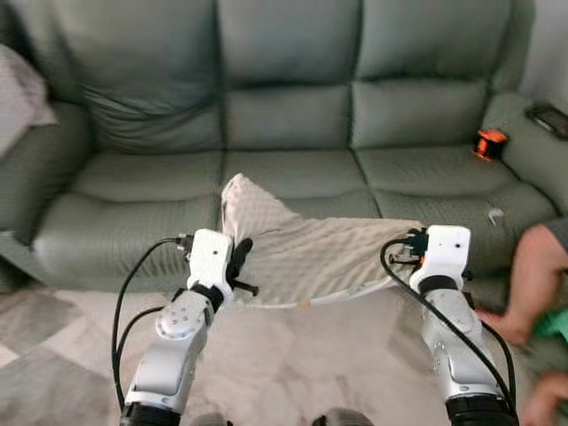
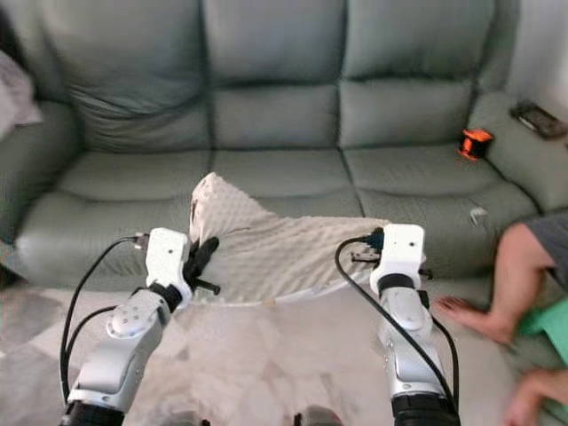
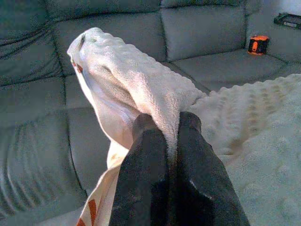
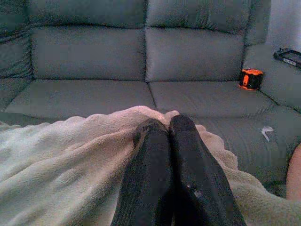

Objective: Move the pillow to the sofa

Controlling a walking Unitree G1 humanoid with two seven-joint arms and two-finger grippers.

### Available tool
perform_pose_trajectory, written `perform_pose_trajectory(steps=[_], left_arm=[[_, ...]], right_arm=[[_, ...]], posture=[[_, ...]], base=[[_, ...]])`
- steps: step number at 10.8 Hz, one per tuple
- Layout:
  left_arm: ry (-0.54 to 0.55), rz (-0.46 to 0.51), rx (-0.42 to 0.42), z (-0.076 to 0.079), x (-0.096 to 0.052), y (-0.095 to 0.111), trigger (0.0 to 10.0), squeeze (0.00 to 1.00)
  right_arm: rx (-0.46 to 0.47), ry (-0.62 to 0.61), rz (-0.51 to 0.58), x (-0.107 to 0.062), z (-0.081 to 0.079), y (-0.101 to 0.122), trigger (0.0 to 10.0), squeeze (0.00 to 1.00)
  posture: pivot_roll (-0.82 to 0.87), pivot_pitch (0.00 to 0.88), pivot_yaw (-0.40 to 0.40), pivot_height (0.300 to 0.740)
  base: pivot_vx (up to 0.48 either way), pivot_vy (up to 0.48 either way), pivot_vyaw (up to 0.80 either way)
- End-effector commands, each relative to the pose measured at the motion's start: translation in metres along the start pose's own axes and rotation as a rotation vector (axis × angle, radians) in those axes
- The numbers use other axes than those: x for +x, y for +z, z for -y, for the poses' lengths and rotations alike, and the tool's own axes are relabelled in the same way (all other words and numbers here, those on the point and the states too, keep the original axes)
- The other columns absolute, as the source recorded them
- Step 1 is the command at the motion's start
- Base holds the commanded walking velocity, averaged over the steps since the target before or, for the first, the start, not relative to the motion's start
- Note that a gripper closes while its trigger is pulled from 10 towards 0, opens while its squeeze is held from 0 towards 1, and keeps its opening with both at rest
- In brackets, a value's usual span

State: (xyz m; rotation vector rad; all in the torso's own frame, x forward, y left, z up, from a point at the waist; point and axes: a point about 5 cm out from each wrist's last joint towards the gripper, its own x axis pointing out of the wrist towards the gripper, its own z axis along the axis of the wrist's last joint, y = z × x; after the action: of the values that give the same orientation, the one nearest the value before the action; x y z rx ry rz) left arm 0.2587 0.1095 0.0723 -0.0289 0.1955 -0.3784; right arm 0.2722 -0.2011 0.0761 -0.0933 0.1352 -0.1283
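A cream, bumpy-textured pillow [image 1: 311,257] is stretched out between my two grippers, just in front of the grey-green sofa [image 1: 293,115] and over the front edge of its middle seat. My left gripper [image 3: 167,122] is shut on the pillow's left edge, and one corner sticks up above the fingers [image 1: 240,256]. My right gripper [image 4: 168,125] is shut on the pillow's right edge, with the fabric [image 4: 70,160] bunched beside its fingers. The sofa's seat cushions lie directly ahead of both arms.
An orange and black object [image 1: 489,143] sits at the right end of the seat, beside a dark device [image 1: 550,118] on the armrest. A small white scrap [image 1: 495,214] lies on the right cushion. A person's leg [image 1: 532,284] is at the right. A cloth [image 1: 18,93] drapes the left armrest.
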Motion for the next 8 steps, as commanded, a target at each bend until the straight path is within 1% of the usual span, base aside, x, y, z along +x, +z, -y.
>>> perform_pose_trajectory(steps=[1, 3, 6, 7, 8], left_arm=[[-0.031, 0.041, -0.003, 0.0044, 0.0013, 0.0079, 10.0, 0.00], [-0.033, 0.041, -0.002, 0.0047, 0.0019, 0.0083, 10.0, 0.00], [-0.027, 0.038, -0.003, 0.0051, 0.0024, 0.0076, 10.0, 0.00], [-0.004, 0.034, 0.002, 0.0042, 0.0028, 0.0068, 10.0, 0.00], [0.008, 0.033, 0.010, 0.0037, 0.0038, 0.0067, 10.0, 0.00]], right_arm=[[-0.002, -0.005, 0.026, 0.0022, 0.0006, 0.0078, 10.0, 0.00], [-0.005, -0.005, 0.026, 0.0019, 0.0007, 0.0079, 10.0, 0.00], [-0.007, 0.000, 0.026, 0.0023, 0.0005, 0.0080, 10.0, 0.00], [-0.004, 0.002, 0.028, 0.0027, 0.0001, 0.0086, 10.0, 0.00], [-0.001, 0.004, 0.029, 0.0021, -0.0007, 0.0085, 10.0, 0.00]], posture=[[-0.05, 0.000, 0.005, 0.740], [-0.06, 0.000, 0.007, 0.740], [-0.06, 0.000, 0.005, 0.740], [-0.06, 0.000, 0.006, 0.740], [-0.06, 0.000, 0.009, 0.740]], base=[[0.480, 0.000, -0.80], [0.480, 0.000, -0.80], [0.477, 0.000, -0.60], [0.000, 0.000, -0.48], [0.000, 0.000, 0.00]])
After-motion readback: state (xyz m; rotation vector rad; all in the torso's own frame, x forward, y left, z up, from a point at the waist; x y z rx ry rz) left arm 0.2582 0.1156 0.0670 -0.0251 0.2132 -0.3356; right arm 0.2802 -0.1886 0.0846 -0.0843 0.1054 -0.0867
